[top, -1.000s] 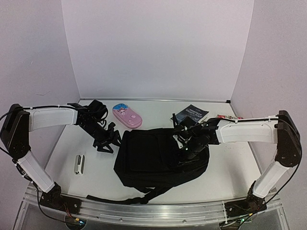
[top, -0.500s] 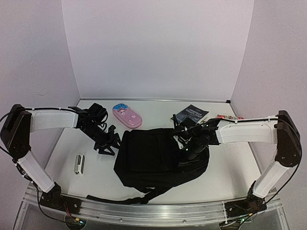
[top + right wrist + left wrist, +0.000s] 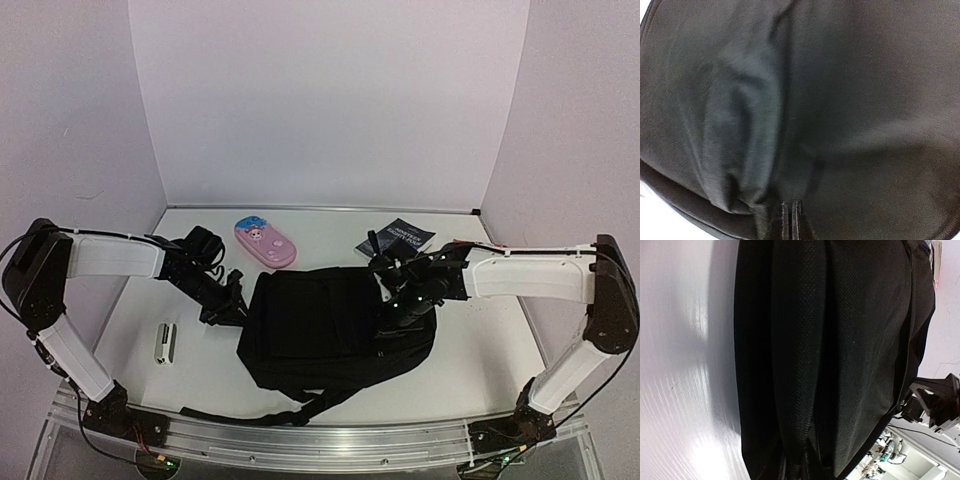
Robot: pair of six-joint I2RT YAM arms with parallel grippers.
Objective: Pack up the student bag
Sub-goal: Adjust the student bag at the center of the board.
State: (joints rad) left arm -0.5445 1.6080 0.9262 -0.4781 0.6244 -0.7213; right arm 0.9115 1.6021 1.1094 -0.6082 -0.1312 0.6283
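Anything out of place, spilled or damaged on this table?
Nothing stands out. The bag lies flat mid-table with no visible damage. The pink case, booklet and small white item lie apart from it, and nothing is spilled.

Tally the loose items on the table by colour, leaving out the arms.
Black: 2 (large black fabric backpack, dark printed booklet)
Pink: 1 (pink oval case)
White: 1 (small white oblong object)
Total: 4 clearly visible
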